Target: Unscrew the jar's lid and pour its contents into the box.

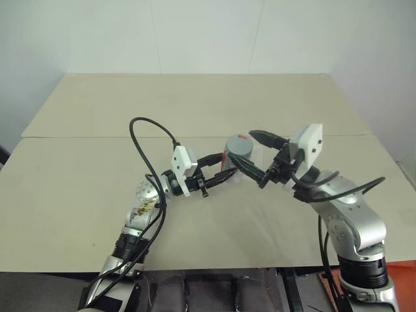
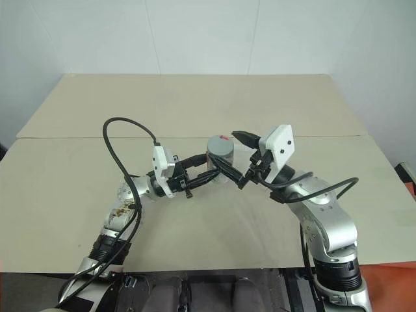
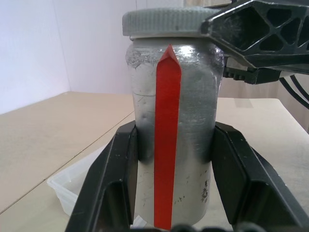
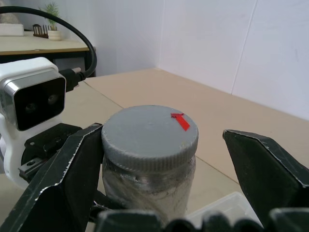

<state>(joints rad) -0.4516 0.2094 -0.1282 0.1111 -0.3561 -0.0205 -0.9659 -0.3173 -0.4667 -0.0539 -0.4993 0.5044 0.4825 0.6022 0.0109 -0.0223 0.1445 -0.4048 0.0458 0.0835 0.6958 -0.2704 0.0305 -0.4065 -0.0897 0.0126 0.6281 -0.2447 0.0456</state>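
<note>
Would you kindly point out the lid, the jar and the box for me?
lid (image 4: 147, 130), right wrist view, flat grey top.
jar (image 3: 193, 121), left wrist view, side wall beside the red stripe.
box (image 3: 72, 183), left wrist view, near wall.

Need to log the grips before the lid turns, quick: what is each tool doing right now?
Left tool: closed on the jar, holding it by its body.
Right tool: open, fingers either side of the lid, not clamped.

Lab: bare beige table (image 1: 195, 104), plain white walls (image 1: 195, 32)
</note>
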